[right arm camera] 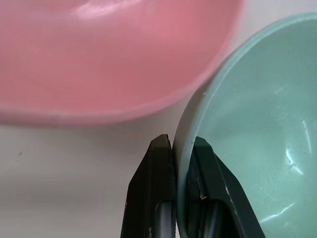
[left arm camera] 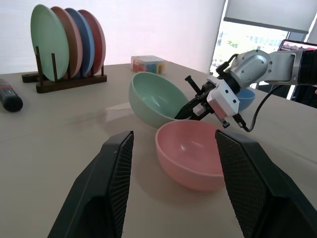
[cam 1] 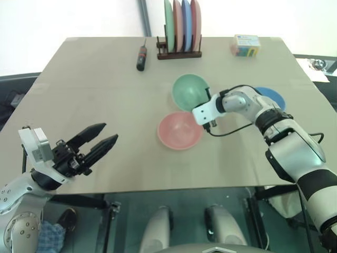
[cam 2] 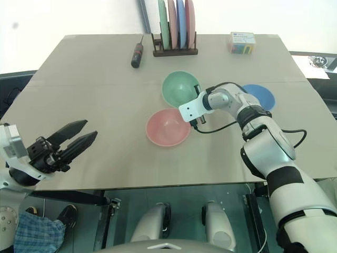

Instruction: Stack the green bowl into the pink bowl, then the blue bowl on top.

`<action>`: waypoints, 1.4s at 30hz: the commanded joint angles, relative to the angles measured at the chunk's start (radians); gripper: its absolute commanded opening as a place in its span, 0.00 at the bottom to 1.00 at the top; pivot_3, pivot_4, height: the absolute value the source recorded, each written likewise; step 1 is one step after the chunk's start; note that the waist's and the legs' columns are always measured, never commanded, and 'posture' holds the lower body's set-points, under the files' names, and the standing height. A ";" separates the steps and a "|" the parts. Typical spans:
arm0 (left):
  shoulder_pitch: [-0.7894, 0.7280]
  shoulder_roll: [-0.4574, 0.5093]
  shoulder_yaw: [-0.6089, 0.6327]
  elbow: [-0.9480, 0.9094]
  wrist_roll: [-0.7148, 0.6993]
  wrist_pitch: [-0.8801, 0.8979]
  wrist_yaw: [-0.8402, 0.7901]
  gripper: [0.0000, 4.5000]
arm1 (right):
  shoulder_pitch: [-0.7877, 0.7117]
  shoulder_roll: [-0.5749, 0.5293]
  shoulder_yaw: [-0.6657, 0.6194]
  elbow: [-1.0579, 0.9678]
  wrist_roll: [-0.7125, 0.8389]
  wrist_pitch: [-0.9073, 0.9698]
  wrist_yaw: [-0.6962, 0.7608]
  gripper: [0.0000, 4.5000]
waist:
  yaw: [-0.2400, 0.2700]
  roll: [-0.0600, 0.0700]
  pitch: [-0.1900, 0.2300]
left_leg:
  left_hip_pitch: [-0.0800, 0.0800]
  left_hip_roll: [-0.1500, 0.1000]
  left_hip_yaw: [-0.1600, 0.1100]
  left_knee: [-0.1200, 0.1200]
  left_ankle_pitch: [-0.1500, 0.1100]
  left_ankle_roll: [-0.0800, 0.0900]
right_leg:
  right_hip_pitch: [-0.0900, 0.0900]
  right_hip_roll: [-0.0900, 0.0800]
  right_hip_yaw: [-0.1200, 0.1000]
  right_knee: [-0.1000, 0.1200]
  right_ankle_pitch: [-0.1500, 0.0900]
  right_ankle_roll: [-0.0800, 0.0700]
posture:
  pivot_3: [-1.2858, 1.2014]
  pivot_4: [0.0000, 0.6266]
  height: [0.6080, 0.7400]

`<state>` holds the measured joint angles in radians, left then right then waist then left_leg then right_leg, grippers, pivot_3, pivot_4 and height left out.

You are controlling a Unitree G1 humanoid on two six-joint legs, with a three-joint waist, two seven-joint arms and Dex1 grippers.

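Gripping the rim of the green bowl [right arm camera: 257, 114], the right gripper [right arm camera: 183, 148] has its two black fingers pressed together on the bowl's wall, one finger outside and one inside. In the left wrist view the green bowl is tilted, its opening turned partly sideways, with the clamped edge on the low side just beside the pink bowl [cam 1: 180, 130]. The pink bowl sits upright on the tan table [cam 1: 105, 95], near the middle and in front of the green bowl. The blue bowl [cam 1: 273, 96] rests on the table behind the right forearm, apart from the other two. The left gripper [cam 1: 100, 141] hovers over the near left part of the table, its fingers spread apart and holding nothing. At the far edge stand a wooden rack of upright plates [cam 1: 181, 26], a dark screwdriver [cam 1: 141, 58] and a small colourful box [cam 1: 245, 45].
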<state>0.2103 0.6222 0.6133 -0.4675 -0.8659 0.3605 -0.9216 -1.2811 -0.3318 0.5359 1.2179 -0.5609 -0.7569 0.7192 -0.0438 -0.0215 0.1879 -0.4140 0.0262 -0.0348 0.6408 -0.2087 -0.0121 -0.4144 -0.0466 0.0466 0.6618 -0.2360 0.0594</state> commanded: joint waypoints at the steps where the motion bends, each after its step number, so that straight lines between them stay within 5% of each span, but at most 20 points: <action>1: -0.020 0.022 -0.014 0.005 0.002 -0.016 -0.016 0.62 | -0.076 -0.052 -0.074 -0.090 0.100 -0.064 0.080 0.02 | 0.000 0.000 0.000 | 0.000 0.000 0.000 0.000 0.000 0.000 | 0.000 0.000 0.000 0.000 0.000 0.000 | 0.52 0.24 1.00; 6: -0.056 0.036 -0.043 0.043 0.013 -0.020 -0.035 0.62 | -0.044 -0.124 -0.118 -0.334 0.318 -0.079 0.364 0.02 | 0.000 0.001 0.000 | 0.000 0.000 0.000 -0.001 0.000 0.000 | 0.000 0.000 0.000 0.000 0.001 0.002 | 0.52 0.24 1.00; 10: -0.103 0.043 -0.078 0.080 0.026 -0.022 -0.056 0.62 | 0.099 -0.229 -0.095 -0.776 0.574 0.146 0.646 0.02 | 0.009 0.000 0.000 | 0.000 0.001 -0.002 -0.003 0.000 0.000 | 0.000 0.000 -0.001 -0.001 0.001 0.002 | 0.52 0.24 1.00; 14: -0.149 0.053 -0.107 0.121 0.044 -0.027 -0.075 0.62 | 0.241 -0.288 -0.078 -1.086 0.636 0.341 0.713 0.02 | 0.009 0.001 0.000 | 0.000 0.000 -0.003 -0.002 0.000 0.000 | 0.001 -0.001 -0.003 -0.001 0.001 0.002 | 0.52 0.24 1.00; 15: -0.157 0.055 -0.110 0.125 0.045 -0.026 -0.077 0.62 | 0.258 -0.291 -0.078 -1.117 0.629 0.359 0.714 0.17 | 0.008 0.001 0.000 | 0.000 0.000 -0.002 -0.002 0.000 0.000 | 0.001 -0.001 -0.003 -0.001 0.001 0.002 | 0.52 0.24 1.00; 20: -0.182 0.065 -0.119 0.148 0.052 -0.024 -0.095 0.62 | 0.295 -0.294 -0.083 -1.199 0.614 0.427 0.716 0.46 | 0.003 0.001 0.000 | 0.001 0.001 -0.002 -0.002 0.000 0.000 | 0.001 0.000 -0.002 0.000 0.000 0.001 | 0.52 0.24 1.00; 24: -0.181 0.066 -0.120 0.150 0.056 -0.024 -0.103 0.62 | 0.298 -0.282 -0.103 -1.196 0.578 0.447 0.663 0.84 | 0.004 0.001 0.000 | 0.001 0.001 -0.001 -0.002 0.000 0.000 | 0.001 0.000 -0.002 -0.001 0.001 0.001 | 0.52 0.24 1.00; 35: -0.181 0.047 -0.127 0.133 0.040 -0.024 -0.101 0.62 | 0.291 -0.412 -0.228 -0.895 0.426 0.581 0.470 0.84 | 0.008 0.000 0.000 | 0.000 0.000 -0.001 -0.002 0.000 0.000 | 0.000 -0.001 -0.002 -0.001 -0.001 -0.001 | 0.52 0.24 1.00; 42: -0.222 0.041 -0.158 0.148 0.047 -0.026 -0.112 0.62 | 0.303 -0.364 -0.398 -0.744 0.479 0.970 0.227 0.84 | 0.004 0.000 0.000 | 0.000 0.000 0.000 -0.002 0.000 0.000 | -0.001 -0.001 -0.001 -0.001 0.000 0.000 | 0.52 0.24 1.00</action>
<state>-0.0024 0.6593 0.4574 -0.3040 -0.8092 0.3555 -1.0249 -0.9753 -0.6946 0.2007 0.4846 -0.1082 0.1305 0.9934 -0.0399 -0.0211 0.1883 -0.4143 0.0260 -0.0346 0.6384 -0.2086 -0.0120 -0.4151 -0.0473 0.0458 0.6607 -0.2357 0.0601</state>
